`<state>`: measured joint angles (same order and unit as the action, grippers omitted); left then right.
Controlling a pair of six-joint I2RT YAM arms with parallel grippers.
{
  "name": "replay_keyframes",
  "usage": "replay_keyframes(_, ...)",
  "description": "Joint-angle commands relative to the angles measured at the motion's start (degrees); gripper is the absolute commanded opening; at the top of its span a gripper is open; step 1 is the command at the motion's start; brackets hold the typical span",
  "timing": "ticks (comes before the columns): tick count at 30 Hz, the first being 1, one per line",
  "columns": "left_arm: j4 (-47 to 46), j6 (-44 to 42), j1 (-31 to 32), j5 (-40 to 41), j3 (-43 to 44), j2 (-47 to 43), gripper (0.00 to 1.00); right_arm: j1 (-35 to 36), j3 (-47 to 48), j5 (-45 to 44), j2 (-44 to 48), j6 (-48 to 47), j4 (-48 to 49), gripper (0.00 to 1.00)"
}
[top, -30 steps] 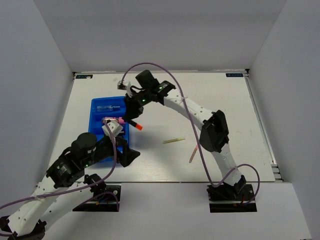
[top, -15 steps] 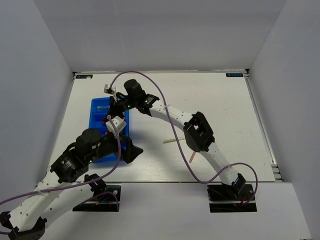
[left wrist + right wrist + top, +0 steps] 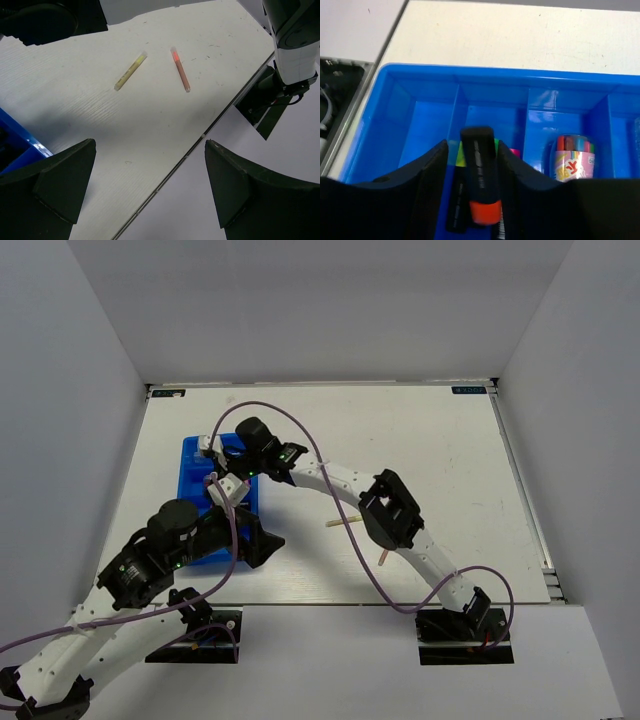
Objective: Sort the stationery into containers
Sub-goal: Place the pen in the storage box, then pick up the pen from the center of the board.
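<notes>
The bright blue tray [image 3: 194, 453] lies at the left; its rim fills the right wrist view [image 3: 520, 75]. My right gripper [image 3: 216, 466] hangs low over a tray compartment. Its jaws [image 3: 472, 146] stand a little wider than the black highlighter with the orange end [image 3: 481, 175] between them, which rests on other highlighters with a yellow end [image 3: 460, 156] and a pink end [image 3: 515, 152]. A pink tube [image 3: 572, 159] lies in the compartment beside it. My left gripper [image 3: 258, 540] [image 3: 149, 145] is open and empty over the table by the tray's right edge.
A yellow stick [image 3: 347, 521] [image 3: 130, 72] and an orange-brown stick [image 3: 383, 557] [image 3: 181, 70] lie on the white table right of the tray. A tray corner [image 3: 14, 141] shows at the left of the left wrist view. The right arm's base [image 3: 292, 45] stands at the front edge.
My right gripper has moved left and down from the tray's right edge to over its compartments, carrying the orange-ended highlighter. The left arm has hardly moved.
</notes>
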<state>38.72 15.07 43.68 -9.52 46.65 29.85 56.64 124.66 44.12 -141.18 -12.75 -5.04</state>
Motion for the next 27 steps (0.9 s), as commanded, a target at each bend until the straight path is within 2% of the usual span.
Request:
replay_keyframes(1, 0.2, 0.6, 0.3, 0.2, -0.2, 0.0, 1.00, 0.6, -1.2, -0.7, 1.6, -5.8, -2.8, 0.49)
replay_keyframes(3, 0.7, 0.9, 0.3, 0.7, 0.0, 0.2, 1.00, 0.8, -1.6, -0.8, 2.0, -5.9, -3.3, 0.56)
replay_keyframes(8, 3.4, 0.7, 0.2, 0.6, 3.2, 1.5, 0.92, 0.6, -0.5, -1.5, 4.6, -3.9, -2.9, 0.57)
replay_keyframes(9, 3.5, 0.1, 0.2, 0.3, 3.4, 1.8, 0.81, 0.6, -0.2, -1.9, 5.7, -3.6, -2.7, 0.54)
replay_keyframes(11, 3.9, -0.9, 0.3, -2.0, 5.4, 3.3, 0.66, 0.3, -0.3, -3.2, 7.6, -2.4, -2.9, 0.44)
replay_keyframes(12, 4.3, -1.2, 0.2, -2.6, 6.0, 3.6, 0.56, 0.1, 0.1, -7.5, 9.2, -1.9, -3.6, 0.19)
replay_keyframes(13, 5.0, -1.4, 0.2, -3.9, 7.3, 4.2, 0.33, -0.4, 0.0, -10.1, 10.0, -1.3, -4.4, 0.04)
replay_keyframes(14, 5.6, -2.4, 0.3, -5.1, 7.9, 6.1, 0.24, -0.6, 0.1, -12.9, 10.8, -1.0, -5.1, 0.00)
replay_keyframes(15, 6.1, -2.8, 0.2, -5.9, 10.0, 6.6, 0.15, -0.8, 0.1, -20.0, 13.5, -1.2, -6.8, 0.00)
replay_keyframes(16, 7.8, -3.5, 0.1, -6.1, 10.6, 7.3, 0.02, -1.2, -0.1, -27.4, 14.2, -1.7, -8.4, 0.00)
replay_keyframes(17, 8.6, -5.4, 0.2, -6.6, 11.8, 9.2, 0.00, -1.8, -0.4, -33.7, 15.9, -2.7, -10.1, 0.00)
replay_keyframes(18, 9.5, -6.3, 0.2, -7.5, 12.1, 9.9, 0.00, -2.8, -1.7, -36.4, 17.6, -3.6, -11.1, 0.00)
replay_keyframes(20, 9.9, -9.6, 0.3, -7.8, 12.1, 12.8, 0.00, -5.7, -1.9, -47.2, 19.3, -3.5, -19.6, 0.00)
replay_keyframes(22, 9.9, -11.6, 0.3, -7.5, 11.5, 15.6, 0.00, -7.9, -3.3, -51.0, 21.0, -0.5, -25.3, 0.30)
replay_keyframes(23, 9.2, -12.3, 0.3, -7.5, 11.3, 17.0, 0.01, -9.2, -5.9, -51.6, 21.6, 0.4, -34.1, 0.41)
replay_keyframes(24, 8.8, -14.5, 0.4, -6.9, 10.4, 20.7, 0.07, -13.5, -9.8, -51.2, 24.4, 4.5, -36.5, 0.57)
replay_keyframes(25, 8.3, -14.6, 0.3, -6.7, 10.3, 22.3, 0.21, -15.2, -12.2, -49.0, 25.9, 5.6, -40.4, 0.63)
replay_keyframes(26, 7.3, -16.5, 0.3, -6.6, 10.4, 23.8, 0.44, -18.7, -18.8, -45.7, 27.4, 7.0, -42.6, 0.66)
replay_keyframes(27, 6.5, -18.4, 0.3, -7.4, 11.0, 29.2, 0.47, -22.0, -22.1, -43.0, 29.2, 7.0, -42.3, 0.67)
